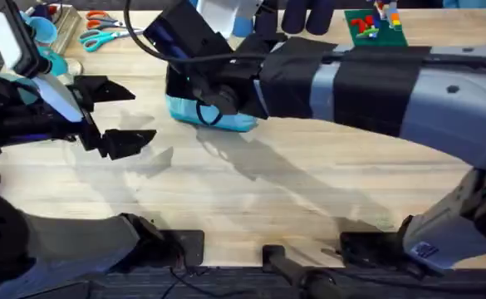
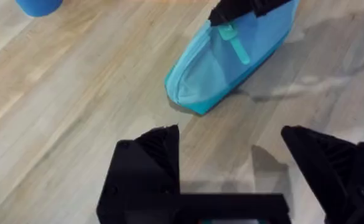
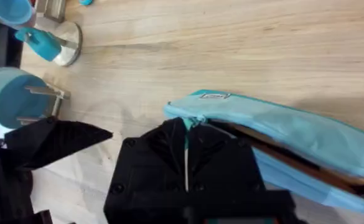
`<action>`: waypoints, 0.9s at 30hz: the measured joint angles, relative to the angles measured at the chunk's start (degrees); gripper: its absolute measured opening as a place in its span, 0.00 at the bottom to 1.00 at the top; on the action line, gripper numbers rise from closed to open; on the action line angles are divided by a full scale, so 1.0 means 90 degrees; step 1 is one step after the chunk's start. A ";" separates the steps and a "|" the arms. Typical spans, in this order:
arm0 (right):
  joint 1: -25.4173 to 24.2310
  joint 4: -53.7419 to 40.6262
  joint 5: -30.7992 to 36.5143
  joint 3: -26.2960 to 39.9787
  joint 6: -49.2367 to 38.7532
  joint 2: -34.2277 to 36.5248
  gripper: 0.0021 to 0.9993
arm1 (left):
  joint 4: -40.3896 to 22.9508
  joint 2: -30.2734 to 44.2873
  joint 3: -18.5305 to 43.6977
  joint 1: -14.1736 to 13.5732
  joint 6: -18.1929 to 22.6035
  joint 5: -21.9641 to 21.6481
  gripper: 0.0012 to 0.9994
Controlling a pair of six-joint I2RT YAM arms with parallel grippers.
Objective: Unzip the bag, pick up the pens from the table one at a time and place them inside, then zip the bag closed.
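Note:
The light blue bag [image 1: 226, 119] lies on the table [image 1: 309, 183] at the back centre. My right gripper [image 3: 186, 127] is shut on the bag's teal zipper pull [image 2: 234, 40] at the bag's left end. The zipper stands partly open, and a thin orange-brown pen [image 3: 294, 158] lies inside the slit. In the overhead view the right gripper [image 1: 203, 106] reaches across from the lower right. My left gripper [image 1: 130, 116] hovers open to the left of the bag, holding nothing. The left wrist view shows the left gripper [image 2: 230, 132] a short way from the bag [image 2: 213, 74].
Orange-handled scissors [image 1: 101, 29] and blue cups [image 1: 41, 29] sit at the back left. Dark cups [image 1: 309, 17] and a green plate with toy bricks [image 1: 375, 26] stand at the back right. More blue cups [image 3: 10, 96] and a metal stand [image 3: 66, 43] are left of the bag.

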 joint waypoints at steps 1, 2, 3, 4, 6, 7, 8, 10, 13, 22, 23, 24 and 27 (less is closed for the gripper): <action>0.0000 0.0000 0.0000 0.0000 0.0000 0.0000 0.03 | 0.0056 0.0000 0.0000 -0.0002 -0.0001 0.0048 0.99; 0.0000 0.0000 0.0000 0.0000 0.0001 0.0000 0.03 | 0.0149 0.0000 0.0000 0.0000 -0.0002 0.0127 0.99; -0.0002 0.0000 0.0000 0.0000 0.0002 0.0000 0.03 | 0.0246 0.0000 0.0000 -0.0002 0.0002 0.0212 0.99; 0.0000 0.0000 0.0000 0.0000 0.0001 0.0000 0.03 | 0.0354 0.0000 0.0000 0.0000 0.0002 0.0310 0.99; 0.0000 0.0000 0.0000 0.0000 0.0000 0.0000 0.03 | 0.0583 0.0000 0.0000 -0.0002 -0.0002 0.0507 0.99; -0.0002 0.0000 0.0000 0.0000 0.0002 0.0000 0.03 | 0.0721 0.0002 0.0000 -0.0002 0.0000 0.0630 0.99; -0.0005 0.0000 0.0000 0.0000 0.0000 0.0000 0.03 | 0.0832 0.0015 0.0002 -0.0001 0.0003 0.0754 0.99; -0.0005 0.0000 0.0000 0.0000 0.0001 0.0000 0.03 | 0.0968 0.0120 0.0003 -0.0002 0.0003 0.1037 0.99; -0.0005 0.0000 0.0000 0.0000 0.0000 -0.0001 0.03 | 0.1076 0.0494 0.0005 0.0000 0.0002 0.1502 0.99; -0.0005 0.0000 0.0000 0.0000 0.0000 0.0000 0.03 | 0.1297 0.1853 0.0005 -0.0152 -0.0002 0.2412 0.99; -0.0005 0.0000 0.0000 0.0000 0.0000 0.0000 0.03 | 0.1371 0.1951 0.0005 -0.0214 -0.0002 0.2482 1.00; -0.0005 0.0000 0.0000 0.0000 0.0000 0.0000 0.03 | 0.1665 0.2154 0.0005 -0.0442 0.0000 0.2607 0.99; -0.0005 0.0000 0.0000 0.0000 0.0001 0.0000 0.03 | 0.2003 0.2235 0.0005 -0.0715 -0.0003 0.2655 0.99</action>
